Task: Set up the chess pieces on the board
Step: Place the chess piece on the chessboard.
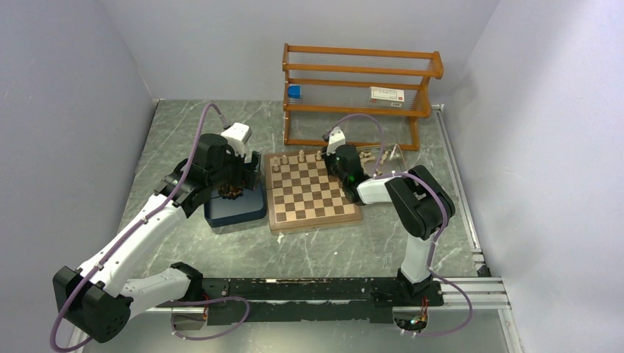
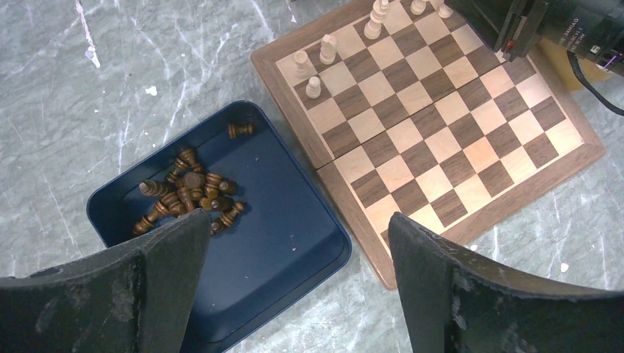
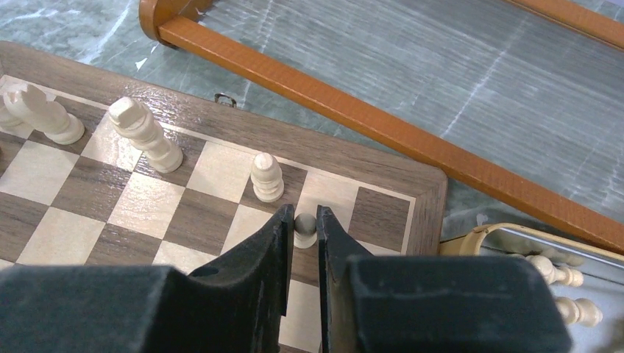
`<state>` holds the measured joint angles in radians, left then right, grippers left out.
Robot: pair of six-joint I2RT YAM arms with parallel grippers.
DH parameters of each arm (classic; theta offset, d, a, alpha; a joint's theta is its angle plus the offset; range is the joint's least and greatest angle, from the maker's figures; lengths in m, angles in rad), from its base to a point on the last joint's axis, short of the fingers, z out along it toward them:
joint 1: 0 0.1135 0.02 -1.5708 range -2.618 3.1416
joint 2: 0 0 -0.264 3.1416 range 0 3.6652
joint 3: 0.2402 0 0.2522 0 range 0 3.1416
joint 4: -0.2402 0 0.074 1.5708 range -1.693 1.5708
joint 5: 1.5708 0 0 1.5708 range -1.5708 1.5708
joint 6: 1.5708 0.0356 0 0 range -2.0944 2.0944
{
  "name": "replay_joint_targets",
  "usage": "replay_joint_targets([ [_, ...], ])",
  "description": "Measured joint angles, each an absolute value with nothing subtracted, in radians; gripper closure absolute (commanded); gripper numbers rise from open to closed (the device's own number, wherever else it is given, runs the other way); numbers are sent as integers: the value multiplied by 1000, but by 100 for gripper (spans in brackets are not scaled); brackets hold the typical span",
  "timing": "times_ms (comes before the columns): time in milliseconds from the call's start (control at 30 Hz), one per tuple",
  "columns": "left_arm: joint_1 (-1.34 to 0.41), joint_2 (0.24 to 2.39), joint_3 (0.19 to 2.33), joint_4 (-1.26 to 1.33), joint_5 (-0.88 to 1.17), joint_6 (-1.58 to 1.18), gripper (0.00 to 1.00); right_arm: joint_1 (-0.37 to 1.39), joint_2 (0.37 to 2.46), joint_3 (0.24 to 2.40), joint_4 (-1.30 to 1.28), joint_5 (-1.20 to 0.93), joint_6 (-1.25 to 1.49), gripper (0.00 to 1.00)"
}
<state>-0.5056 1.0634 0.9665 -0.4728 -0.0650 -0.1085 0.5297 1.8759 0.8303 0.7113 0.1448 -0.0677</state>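
The board (image 1: 313,193) lies mid-table, with a few cream pieces (image 2: 327,48) standing along its far edge. My right gripper (image 3: 302,220) is shut on a cream pawn (image 3: 305,229), which stands upright near the board's (image 3: 147,198) far right corner, just in front of a cream piece (image 3: 266,176). A knight (image 3: 40,114) and a taller cream piece (image 3: 143,136) stand further left. My left gripper (image 2: 298,220) is open and empty above the dark blue tray (image 2: 294,243), which holds a heap of dark brown pieces (image 2: 188,195).
A wooden rack (image 1: 360,88) stands behind the board, with its lower rail (image 3: 368,110) close to the board's far edge. A shallow tan tray (image 3: 508,234) with loose cream pieces (image 3: 559,272) sits right of the board. The blue tray (image 1: 235,212) touches the board's left side.
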Motion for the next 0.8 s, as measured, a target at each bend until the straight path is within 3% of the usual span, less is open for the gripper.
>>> replay_joint_targets([
  [800,-506,1063,966,-473,-65,-109,6,532,1863,857,633,162,-27,83],
])
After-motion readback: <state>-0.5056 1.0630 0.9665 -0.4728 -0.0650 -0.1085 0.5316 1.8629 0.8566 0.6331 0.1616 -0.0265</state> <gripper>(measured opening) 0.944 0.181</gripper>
